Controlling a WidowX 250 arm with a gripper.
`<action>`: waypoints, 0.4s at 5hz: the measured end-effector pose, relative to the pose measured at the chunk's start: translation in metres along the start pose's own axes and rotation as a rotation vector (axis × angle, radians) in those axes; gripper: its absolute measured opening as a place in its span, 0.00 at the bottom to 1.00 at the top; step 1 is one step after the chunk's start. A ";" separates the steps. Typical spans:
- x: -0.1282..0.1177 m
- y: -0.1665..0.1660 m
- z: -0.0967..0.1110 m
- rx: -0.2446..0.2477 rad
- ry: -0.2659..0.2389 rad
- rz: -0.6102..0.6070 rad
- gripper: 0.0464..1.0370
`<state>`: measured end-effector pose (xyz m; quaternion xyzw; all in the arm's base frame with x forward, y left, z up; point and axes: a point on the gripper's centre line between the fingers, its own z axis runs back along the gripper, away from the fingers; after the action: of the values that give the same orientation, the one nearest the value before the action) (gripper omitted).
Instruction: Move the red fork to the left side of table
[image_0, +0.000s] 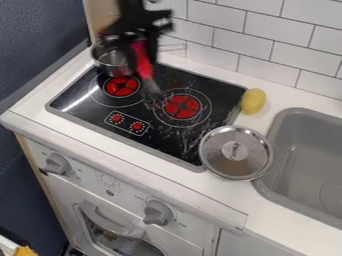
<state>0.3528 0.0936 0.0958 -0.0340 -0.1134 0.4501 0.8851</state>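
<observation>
The black gripper (139, 46) hangs down at the upper left, over the back of the stove and beside the metal pot. It is shut on the red fork (142, 61), whose red part lies between the dark fingers. The fork slants downward, and its greyish lower end hangs over the black cooktop, between the two red burners. The fork's top is hidden by the gripper.
A metal pot (112, 61) stands at the cooktop's back left corner. A yellow lemon (253, 101) sits right of the black cooktop (100, 118). In front of the lemon is a round metal lid (235, 163), left of the grey sink (301, 150). Tiled wall (267, 52) rises behind.
</observation>
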 end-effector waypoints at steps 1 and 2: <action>0.012 0.032 0.009 -0.017 -0.062 0.247 0.37; 0.022 0.061 0.004 0.004 -0.092 0.451 0.37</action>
<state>0.3159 0.1473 0.0932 -0.0365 -0.1421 0.6379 0.7560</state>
